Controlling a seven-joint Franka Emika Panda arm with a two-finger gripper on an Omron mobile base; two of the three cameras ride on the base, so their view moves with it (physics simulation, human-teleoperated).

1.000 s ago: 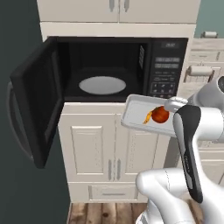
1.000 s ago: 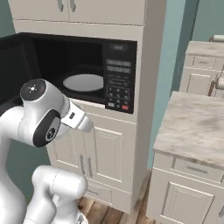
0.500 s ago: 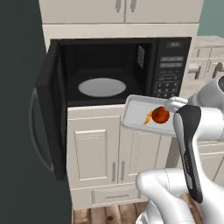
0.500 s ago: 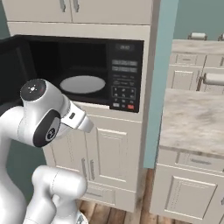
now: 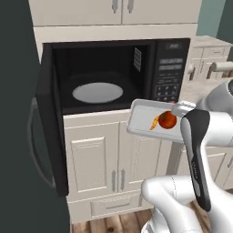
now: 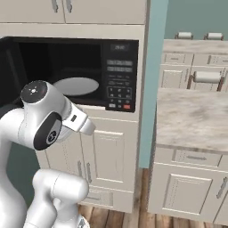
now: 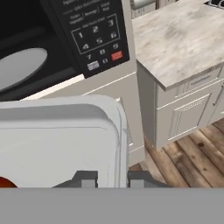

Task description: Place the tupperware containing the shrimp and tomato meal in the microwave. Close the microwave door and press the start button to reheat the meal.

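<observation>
**Tray held in front of open microwave**

I see the shallow pale grey-white rectangular tupperware tray (image 5: 152, 119) held in the air, carrying a round red tomato (image 5: 167, 120) beside a small curved orange shrimp piece (image 5: 156, 122). My fingers (image 7: 112, 179) are clamped on its rim. It hangs just outside the black boxy microwave (image 5: 123, 73), below the keypad panel (image 5: 169, 73). The black microwave door (image 5: 51, 123) stands open at left, the round white turntable (image 5: 97, 92) bare.

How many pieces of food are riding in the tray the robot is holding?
2. A red tomato and a little orange shrimp lie side by side, touching, in the tupperware, near the gripper's end. Nothing else shows in it.
</observation>
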